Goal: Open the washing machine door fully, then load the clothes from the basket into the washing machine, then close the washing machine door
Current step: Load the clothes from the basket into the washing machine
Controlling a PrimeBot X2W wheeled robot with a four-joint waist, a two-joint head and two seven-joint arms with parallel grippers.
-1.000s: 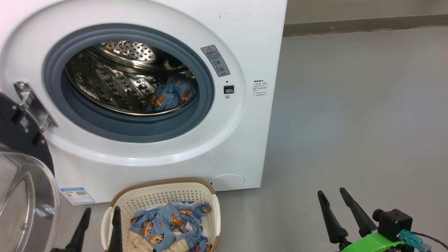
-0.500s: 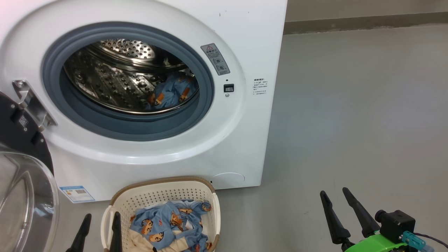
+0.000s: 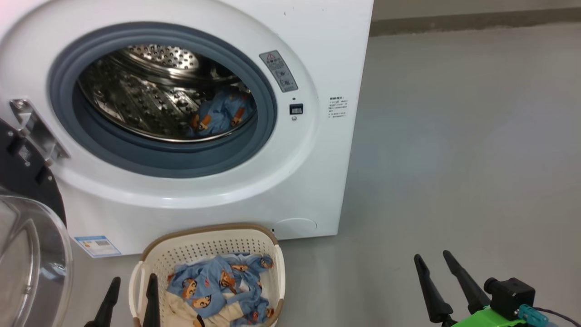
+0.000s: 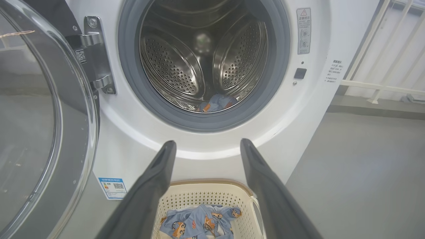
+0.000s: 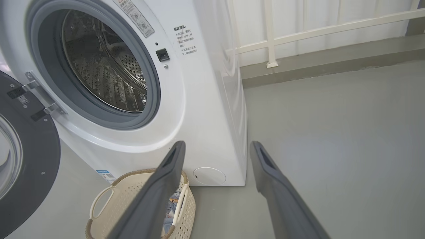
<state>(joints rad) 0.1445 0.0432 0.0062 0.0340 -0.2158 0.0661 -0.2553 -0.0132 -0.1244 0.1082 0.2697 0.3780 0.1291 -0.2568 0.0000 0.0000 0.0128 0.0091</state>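
Observation:
The white washing machine [image 3: 317, 181] stands with its steel drum exposed. The washing machine door [image 3: 27, 254] hangs swung wide at the left, and its glass bowl bulges toward me. One blue printed garment [image 3: 218, 116] lies in the drum. The cream basket [image 3: 213, 234] sits on the floor before the machine, holding the clothes [image 3: 218, 286], blue printed fabric over a cream piece. My left gripper [image 3: 134, 278] is open and empty at the basket's left rim; from its wrist the left gripper [image 4: 207, 142] hangs above the basket [image 4: 206, 183]. My right gripper [image 3: 432, 255] is open and empty over bare floor at the right.
Grey floor [image 3: 454, 159] stretches to the right of the machine. A white railing [image 5: 298, 33] and a low kerb run along the back. The open door [image 5: 33, 156] takes up the space left of the basket [image 5: 132, 174].
The head camera has tipped slightly, so the machine and basket sit a little higher in view. Both grippers show a little lower and stay open. The clothes have not moved.

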